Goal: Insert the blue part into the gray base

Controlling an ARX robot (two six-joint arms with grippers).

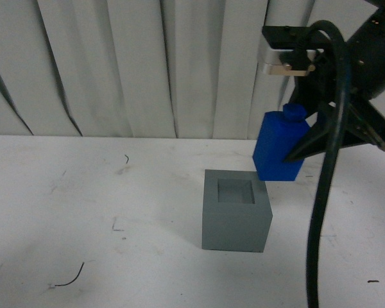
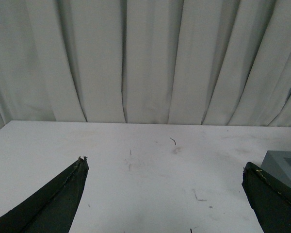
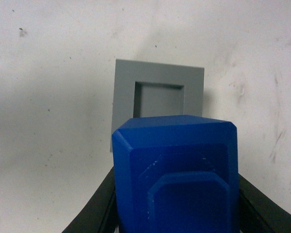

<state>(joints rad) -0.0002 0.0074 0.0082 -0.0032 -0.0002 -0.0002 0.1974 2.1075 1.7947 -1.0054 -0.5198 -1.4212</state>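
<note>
The right fingers (image 3: 94,213) are clamped on the blue part (image 1: 279,151), one dark finger against each of its two opposite flat sides, with its lower end free below them. In the front view the block hangs clear of the worktop (image 1: 83,192), leaning a little off upright, its round stud (image 1: 294,112) uppermost.

Just below these fingers, slightly ahead of them and toward the robot's left, stands the gray base (image 1: 236,212). Its square recess (image 3: 159,92) is open and empty. The wrist view shows the recess beyond the block's underside, not squarely under it, so the two are near but not yet lined up.

The block looks like hard, light plastic, so it should not flex or crush (a firm squeeze is safe). Its smooth faces could slide or twist in the grip if a corner catches the rim. The flat sides, held high as now, seem the right place to hold it. The bevelled bottom edges should help it into the recess once it is levelled.

Well off to the side, the left fingers (image 2: 53,204) stand wide apart and hold nothing.
</note>
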